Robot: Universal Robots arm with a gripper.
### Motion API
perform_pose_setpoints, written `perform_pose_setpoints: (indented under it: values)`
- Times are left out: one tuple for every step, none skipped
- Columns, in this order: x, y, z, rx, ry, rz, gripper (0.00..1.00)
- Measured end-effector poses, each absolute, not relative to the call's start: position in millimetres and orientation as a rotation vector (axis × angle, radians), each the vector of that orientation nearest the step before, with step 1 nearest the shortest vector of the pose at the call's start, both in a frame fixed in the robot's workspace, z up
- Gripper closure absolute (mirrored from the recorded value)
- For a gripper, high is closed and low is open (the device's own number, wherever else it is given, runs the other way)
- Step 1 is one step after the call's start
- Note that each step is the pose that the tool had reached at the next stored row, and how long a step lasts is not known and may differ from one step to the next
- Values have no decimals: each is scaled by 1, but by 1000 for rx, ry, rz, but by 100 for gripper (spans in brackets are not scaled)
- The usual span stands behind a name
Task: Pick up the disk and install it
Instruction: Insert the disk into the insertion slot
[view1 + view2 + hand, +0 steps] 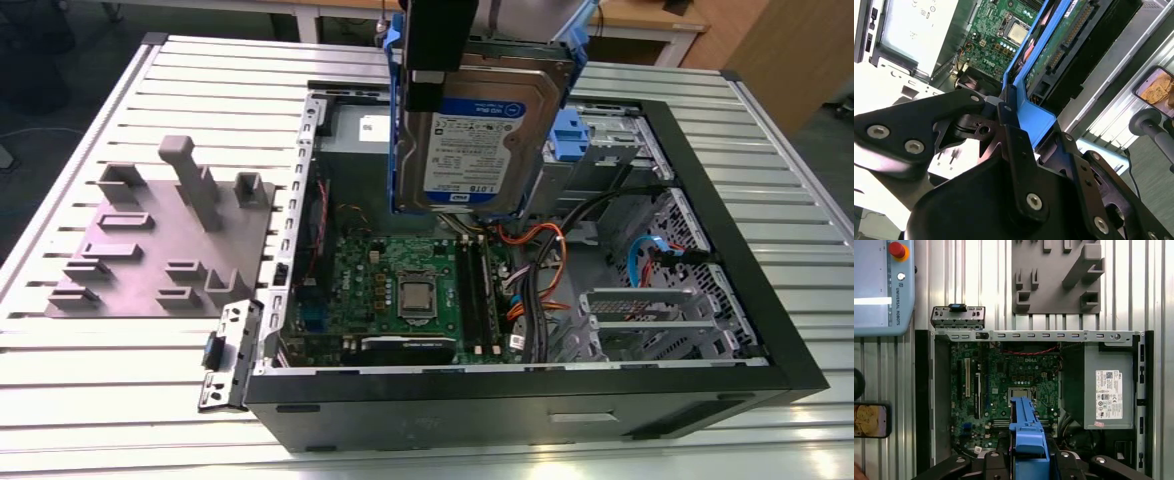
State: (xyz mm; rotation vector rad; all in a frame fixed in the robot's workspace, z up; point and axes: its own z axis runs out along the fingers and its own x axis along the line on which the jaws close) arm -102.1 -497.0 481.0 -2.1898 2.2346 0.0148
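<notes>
The claw (1026,119) is clamped on the blue bracket of the disk (483,140). It holds the disk roughly upright in the air above the motherboard (400,285) of the open computer case (747,330). The case lies mid-desk (107,400), and a grey fixture plate (147,240) sits beside it, toward the exterior view's left.

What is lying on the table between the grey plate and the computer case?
Nothing: in the first wrist view a bare strip of table separates the plate from the case. The small bracket lies aside.
</notes>
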Motion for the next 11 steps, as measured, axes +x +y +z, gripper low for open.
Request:
perform_pose_setpoints:
  values:
    - [-102, -497, 481, -2190, 2235, 15, 63]
    - [-102, -497, 481, -2190, 2235, 15, 63]
    - [-102, -497, 481, -2190, 2235, 15, 63]
    - [-102, -497, 481, -2190, 2235, 15, 63]
    - [-102, -497, 481, -2190, 2235, 15, 63]
    - [-102, -497, 481, -2190, 2235, 15, 63]
    - [-102, -497, 481, -2190, 2235, 15, 63]
    - [-102, -497, 481, -2190, 2235, 15, 63]
    - [-102, -497, 481, -2190, 2235, 15, 63]
    - [-102, -497, 481, -2190, 2235, 15, 63]
    - [-102, -497, 481, -2190, 2235, 15, 63]
